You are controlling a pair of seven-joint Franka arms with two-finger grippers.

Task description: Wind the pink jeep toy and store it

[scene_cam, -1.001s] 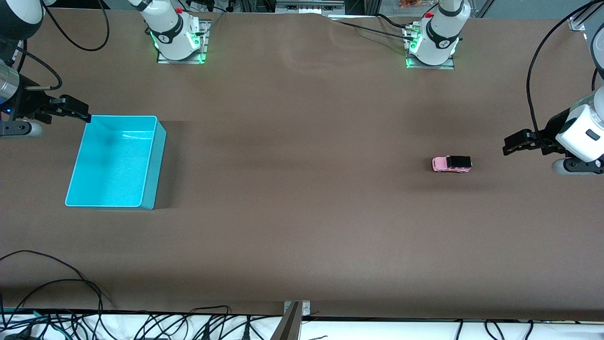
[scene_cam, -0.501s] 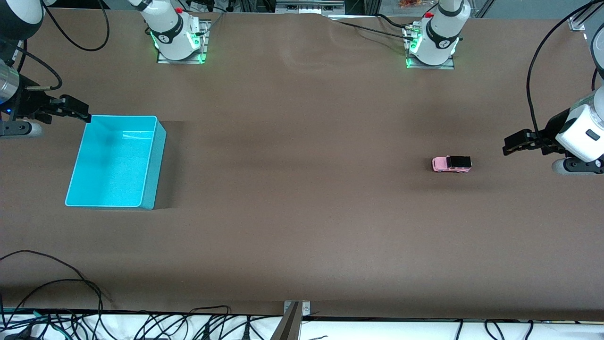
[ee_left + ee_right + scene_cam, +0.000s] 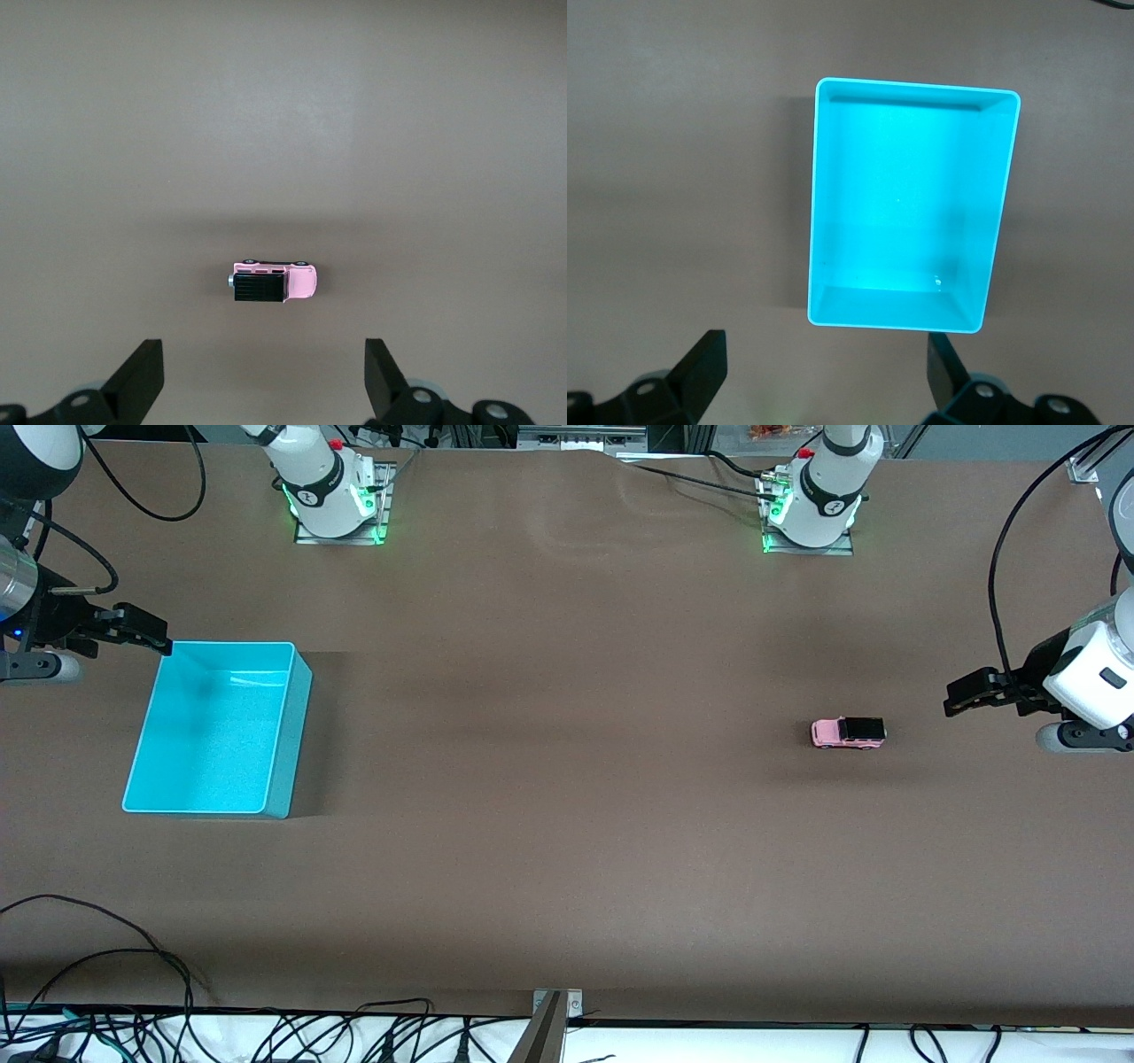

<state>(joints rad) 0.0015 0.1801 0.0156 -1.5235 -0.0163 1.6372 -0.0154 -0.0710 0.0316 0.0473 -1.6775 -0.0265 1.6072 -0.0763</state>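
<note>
You have cables [image 3: 133, 1019] lying along the counter [image 3: 567, 868] edge nearest the front camera, and a wide bare stretch of brown surface above them. Next comes the jeep [image 3: 848, 732], standing on its wheels on the counter toward the left arm's end. Its pink nose points toward the right arm's end and its black roof covers the rear. Nothing touches it. In the left wrist view you see the jeep [image 3: 275, 281] sitting on the counter between and ahead of the two dark fingers [image 3: 142, 376], well apart from both.

The bin [image 3: 217, 728] sits toward the right arm's end, its near wall a little closer to the front camera than the jeep. It is cyan, rectangular and open at the top, and you can see nothing inside it in the right wrist view [image 3: 908, 204].

Your left gripper [image 3: 961, 691] hangs over the counter near the jeep, toward the left arm's end, with its fingers spread wide and holding nothing. Your right gripper [image 3: 146, 631] hangs just beside the bin's corner farthest from the front camera, fingers also spread wide and empty. Neither gripper touches anything.

Farthest from the front camera, the two arm bases [image 3: 335, 500] stand along the counter's edge, lit green at the foot.
</note>
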